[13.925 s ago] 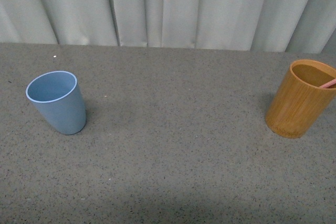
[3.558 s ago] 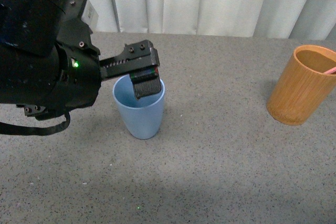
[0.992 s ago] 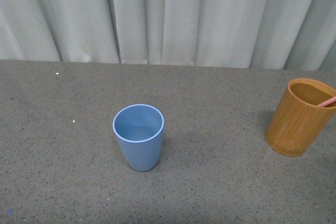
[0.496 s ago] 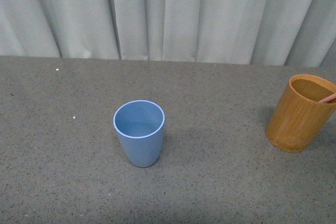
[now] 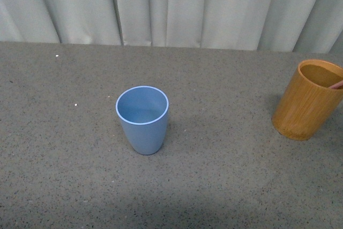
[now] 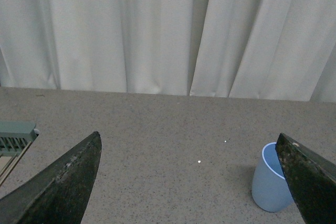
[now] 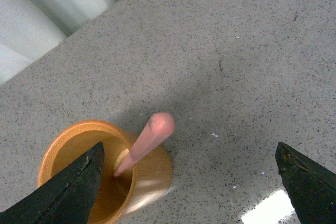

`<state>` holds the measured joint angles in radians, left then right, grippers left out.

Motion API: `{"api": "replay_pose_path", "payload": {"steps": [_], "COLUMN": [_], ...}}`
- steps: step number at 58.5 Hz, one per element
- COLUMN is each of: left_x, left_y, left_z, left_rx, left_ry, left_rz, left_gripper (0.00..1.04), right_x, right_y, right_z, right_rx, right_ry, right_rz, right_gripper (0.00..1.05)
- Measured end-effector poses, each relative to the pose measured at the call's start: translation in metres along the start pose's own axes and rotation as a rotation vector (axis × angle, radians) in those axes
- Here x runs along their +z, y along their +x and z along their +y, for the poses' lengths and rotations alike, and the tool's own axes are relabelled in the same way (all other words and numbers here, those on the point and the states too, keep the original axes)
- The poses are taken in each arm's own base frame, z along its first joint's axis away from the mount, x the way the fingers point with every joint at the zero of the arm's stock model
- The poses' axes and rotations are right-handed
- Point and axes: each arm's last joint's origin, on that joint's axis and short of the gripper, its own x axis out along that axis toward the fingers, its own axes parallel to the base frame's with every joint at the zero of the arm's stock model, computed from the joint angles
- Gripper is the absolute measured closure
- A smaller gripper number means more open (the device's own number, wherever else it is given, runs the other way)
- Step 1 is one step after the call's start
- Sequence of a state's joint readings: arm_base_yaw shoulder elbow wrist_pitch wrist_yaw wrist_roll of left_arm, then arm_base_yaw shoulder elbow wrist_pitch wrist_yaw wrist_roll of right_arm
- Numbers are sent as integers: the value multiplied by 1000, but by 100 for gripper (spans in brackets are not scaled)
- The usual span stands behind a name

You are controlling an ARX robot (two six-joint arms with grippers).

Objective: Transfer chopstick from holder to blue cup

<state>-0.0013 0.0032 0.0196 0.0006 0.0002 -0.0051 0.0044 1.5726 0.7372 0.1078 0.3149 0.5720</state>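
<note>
Blue cup (image 5: 142,119) shifted from left to middle of surface (image 5: 241,186); right claw (image 7: 189,148), wide open and empty, likely needed centring on chopstick (image 7: 147,140) leaning in holder (image 7: 155,174) before closing.

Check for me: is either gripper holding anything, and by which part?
Nothing is held. Both the left gripper and right gripper are open and empty; the chopstick leans in the holder.

We took this for a staged test space, a lab corner rather than a home. A grey speckled table (image 5: 214,186) ran wide and plain, and a pale pleated curtain (image 5: 187,4) closed off the whole background. A blue cup (image 5: 142,119) and a holder (image 5: 306,103) stood well apart on it like set props.
</note>
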Motion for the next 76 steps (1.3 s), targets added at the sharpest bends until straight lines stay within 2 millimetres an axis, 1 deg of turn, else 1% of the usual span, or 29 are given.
{"api": "replay_pose_path", "payload": {"steps": [13, 22, 30, 42, 53, 55, 61, 63, 65, 72, 76], "left_x": [0, 0, 0, 0, 0, 0, 0, 0, 0, 0, 0], "left_y": [0, 0, 0, 0, 0, 0, 0, 0, 0, 0, 0], "left_z": [0, 0, 0, 0, 0, 0, 0, 0, 0, 0, 0], "left_rx": [0, 0, 0, 0, 0, 0, 0, 0, 0, 0, 0], "left_ry": [0, 0, 0, 0, 0, 0, 0, 0, 0, 0, 0], "left_rz": [0, 0, 0, 0, 0, 0, 0, 0, 0, 0, 0], "left_gripper": [7, 7, 7, 7, 7, 7, 7, 7, 7, 7, 7], "right_x": [1, 4, 4, 2, 0, 0, 0, 0, 0, -2, -3], "right_y": [14, 24, 29, 37, 49, 51, 53, 54, 55, 56, 56], "right_z": [6, 18, 24, 25, 26, 26, 29, 30, 31, 33, 34], "right_rx": [6, 26, 29, 5, -13, -16, -20, -23, -23, -20, -17], "right_ry": [-6, -12, -21, -26, -28, -28, -30, -32, -33, -37, -38], "right_rz": [-13, -34, -31, -27, -11, -10, -9, -9, -9, -5, -2], "right_gripper": [10, 10, 10, 10, 10, 12, 27, 35, 38, 58, 66]}}
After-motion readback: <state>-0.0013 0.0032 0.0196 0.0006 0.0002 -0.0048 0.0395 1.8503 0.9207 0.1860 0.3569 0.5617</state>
